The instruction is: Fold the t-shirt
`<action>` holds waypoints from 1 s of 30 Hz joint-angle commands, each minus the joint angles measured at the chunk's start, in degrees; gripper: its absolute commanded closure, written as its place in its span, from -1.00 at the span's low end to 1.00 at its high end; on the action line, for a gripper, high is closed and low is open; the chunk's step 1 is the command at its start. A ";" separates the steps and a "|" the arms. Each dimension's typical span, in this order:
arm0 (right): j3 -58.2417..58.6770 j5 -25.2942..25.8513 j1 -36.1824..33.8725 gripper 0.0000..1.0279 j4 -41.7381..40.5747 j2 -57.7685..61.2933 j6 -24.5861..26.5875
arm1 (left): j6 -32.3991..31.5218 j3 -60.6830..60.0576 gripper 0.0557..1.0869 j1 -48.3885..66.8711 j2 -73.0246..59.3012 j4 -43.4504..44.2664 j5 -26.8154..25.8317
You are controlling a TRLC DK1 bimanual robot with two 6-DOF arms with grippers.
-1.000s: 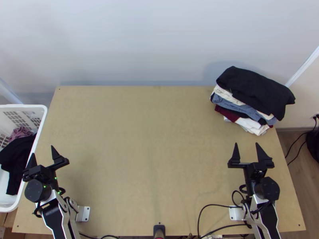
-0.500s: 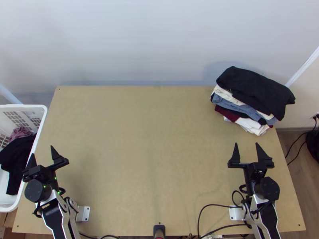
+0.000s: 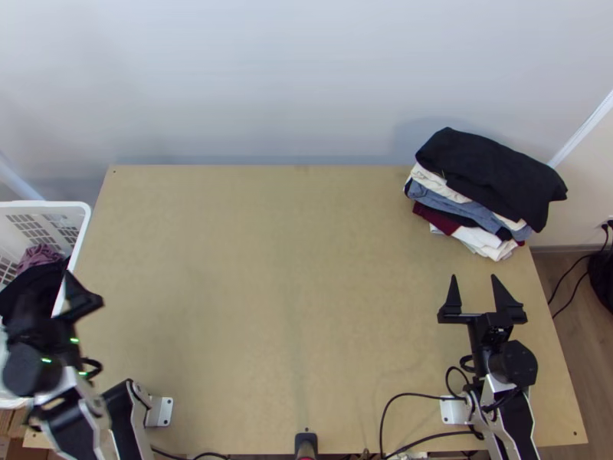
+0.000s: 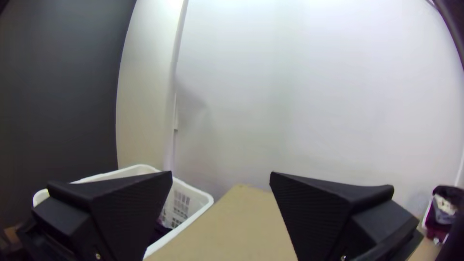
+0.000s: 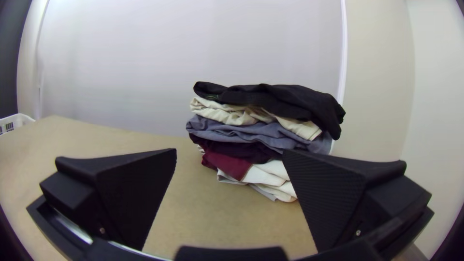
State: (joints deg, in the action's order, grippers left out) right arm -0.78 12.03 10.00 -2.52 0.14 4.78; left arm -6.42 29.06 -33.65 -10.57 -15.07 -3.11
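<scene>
My left gripper is at the basket's table-side rim, over dark cloth bunched inside; in the left wrist view the left gripper is open, its fingers wide apart with nothing between them. My right gripper stands open above the right part of the table, in front of a clothes stack; in the right wrist view the right gripper holds nothing. Which garment is the t-shirt, I cannot tell. A mauve cloth lies crumpled beside the dark one.
The white basket stands at the table's left edge. At the back right is a stack of folded garments, a black one on top and a blue-grey one lower down. Cables run along the table's near edge.
My left arm has swung left, its gripper passing from beside the basket's rim to over it. The right arm, the stack and the basket have kept still.
</scene>
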 commanded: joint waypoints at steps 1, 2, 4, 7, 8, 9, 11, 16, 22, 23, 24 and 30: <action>0.60 0.18 -0.16 -0.93 0.50 -0.23 0.85 | -4.13 14.80 -0.90 -0.10 -9.91 -6.46 0.30; 0.60 0.18 -0.16 -0.93 0.50 -0.23 0.85 | -4.75 19.28 -0.90 -0.28 -12.99 -9.01 0.30; 0.60 0.18 -0.16 -0.93 0.50 -0.23 0.85 | -4.75 27.19 -0.90 -0.54 -18.79 -13.05 0.39; 0.60 0.18 -0.16 -0.93 0.50 -0.23 0.85 | -4.75 36.24 -0.90 -1.95 -26.52 -16.39 0.39; 0.60 0.18 -0.16 -0.93 0.42 -0.14 0.85 | -4.75 38.79 -0.90 -3.00 -29.25 -18.06 0.30; 0.60 0.18 -0.16 -0.93 0.50 -0.23 0.85 | -4.75 41.08 -0.90 -4.06 -31.80 -19.56 0.30; 0.60 0.18 -0.16 -0.93 0.50 -0.23 0.85 | -4.75 44.95 -0.90 -7.57 -36.98 -21.76 -1.10; 0.60 0.18 -0.16 -0.93 0.50 -0.23 0.85 | -4.75 50.39 -0.90 -18.56 -48.41 -25.45 -9.72; 0.60 0.18 -0.16 -0.93 0.50 -0.23 0.85 | -3.96 55.67 -0.90 -24.53 -63.70 -28.96 -10.68; 0.60 0.18 -0.16 -0.93 0.50 -0.23 0.85 | -3.78 56.20 -0.90 -25.85 -66.16 -29.05 -10.68; 0.60 0.18 -0.16 -0.93 0.50 -0.23 0.85 | -3.69 56.99 -0.90 -26.47 -68.53 -29.49 -10.86; 0.60 0.18 -0.16 -0.93 0.50 -0.23 0.85 | -1.23 59.27 -0.90 -31.39 -82.16 -29.67 -12.71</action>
State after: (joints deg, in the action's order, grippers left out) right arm -0.78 12.03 10.00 -2.52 0.14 4.78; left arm -9.26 86.04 -63.46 -87.68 -43.90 -14.59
